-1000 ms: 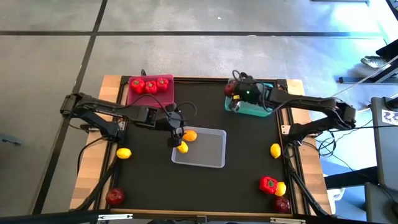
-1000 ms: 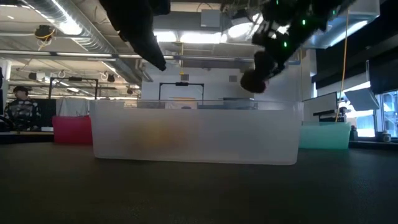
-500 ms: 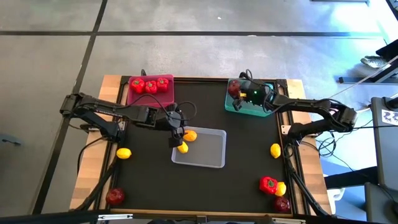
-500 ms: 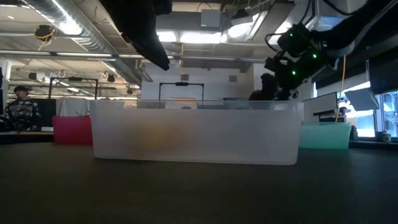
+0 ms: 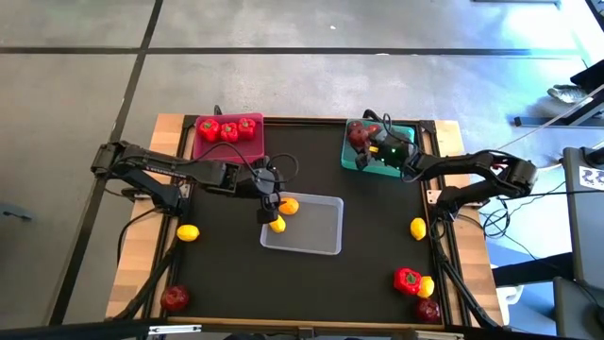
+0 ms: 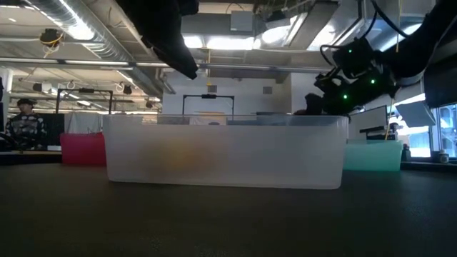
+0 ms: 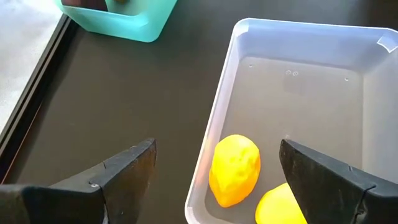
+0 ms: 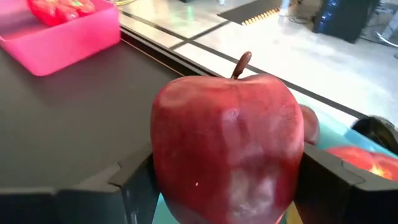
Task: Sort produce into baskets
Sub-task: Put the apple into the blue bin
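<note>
My right gripper [image 5: 364, 142] is shut on a dark red apple [image 8: 227, 146] low over the teal basket [image 5: 379, 162], where other apples [image 8: 367, 158] lie. In the low view the apple [image 6: 303, 111] is hidden behind the clear basket. My left gripper [image 5: 268, 204] hangs open over the left end of the clear basket [image 5: 316, 231]. Two yellow lemons [image 7: 235, 168] [image 7: 280, 205] rest on that basket's floor, below its fingers. Three red peppers [image 5: 228, 129] lie in the pink basket [image 5: 228, 146]. My right gripper pinches the apple by its two opposite sides [image 8: 163, 155], one finger [image 8: 134, 180] on each. The fingers come from the table's right, slanting a little downward. The apple sits upright, stem [image 8: 241, 62] up, inside the teal basket's outline. I cannot tell whether its underside touches anything.
Loose produce lies on the black mat: a lemon [image 5: 188, 231] and an apple [image 5: 174, 298] at the left, and a lemon [image 5: 417, 228], a pepper [image 5: 408, 280], a lemon [image 5: 427, 285] and an apple [image 5: 428, 309] at the right. A person [image 6: 25, 121] sits far off in the room.
My right gripper has sunk with the apple from well above the table down to the teal basket, shifting a little toward the table's right edge and tipping its fingers closer to level. The apple stays in its hold.
</note>
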Tool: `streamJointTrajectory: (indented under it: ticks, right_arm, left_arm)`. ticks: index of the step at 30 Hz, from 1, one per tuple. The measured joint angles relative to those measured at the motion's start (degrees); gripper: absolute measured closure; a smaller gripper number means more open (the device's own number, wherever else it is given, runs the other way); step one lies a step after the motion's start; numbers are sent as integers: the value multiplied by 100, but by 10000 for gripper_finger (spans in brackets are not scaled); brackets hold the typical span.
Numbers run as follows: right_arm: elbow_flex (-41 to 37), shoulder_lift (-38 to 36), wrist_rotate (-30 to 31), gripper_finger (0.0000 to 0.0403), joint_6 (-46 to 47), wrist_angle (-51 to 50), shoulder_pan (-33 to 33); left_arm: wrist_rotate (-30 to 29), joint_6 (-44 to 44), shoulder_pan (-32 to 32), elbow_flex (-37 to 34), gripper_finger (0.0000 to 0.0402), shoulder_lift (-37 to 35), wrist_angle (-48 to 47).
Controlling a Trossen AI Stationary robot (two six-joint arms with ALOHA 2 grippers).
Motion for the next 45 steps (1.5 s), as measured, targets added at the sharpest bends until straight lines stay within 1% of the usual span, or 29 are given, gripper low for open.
streamJointTrajectory:
  ticks: [9,17,24,38,42,45]
  right_arm:
    - [-50,714,109,118,83,662,7]
    - [-50,1078,259,118,119,837,7]
    - [-43,1163,278,118,148,880,7]
    - [-43,1167,359,118,268,841,7]
    - [-43,1167,486,118,381,826,7]
    - [-43,1169,488,118,384,826,7]
  left_arm:
    - [0,-4,0,0,65,0,5]
    - [0,26,0,0,65,0,4]
    - [-2,112,0,0,65,0,181]
    - [8,125,0,0,65,0,223]
    - [246,146,0,0,65,0,225]
    - [288,149,0,0,65,0,223]
